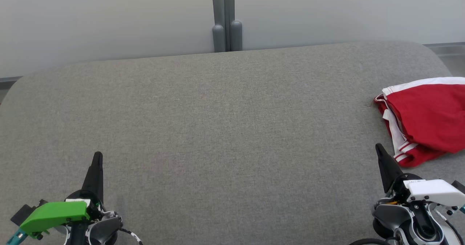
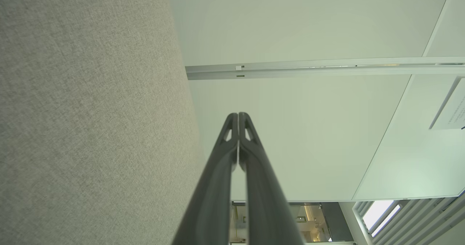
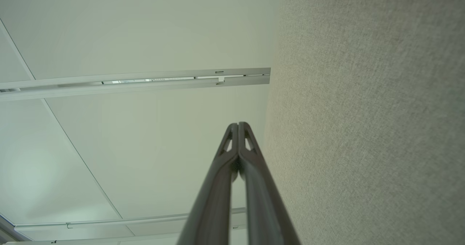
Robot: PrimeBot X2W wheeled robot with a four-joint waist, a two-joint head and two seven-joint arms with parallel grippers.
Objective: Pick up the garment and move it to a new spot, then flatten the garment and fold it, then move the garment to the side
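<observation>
At the lower left the left gripper (image 1: 97, 157) hangs over the grey surface (image 1: 232, 128) with its two fingers pressed together and nothing between them, as the left wrist view also shows (image 2: 238, 115). Behind the middle of the far edge a grey post (image 1: 227, 19) stands against the pale wall. At the lower right the right gripper (image 1: 378, 147) is closed in the same way and holds nothing, and the red garment (image 1: 428, 117) with white trim lies folded on the surface just beside its tip, cut by the right edge.
</observation>
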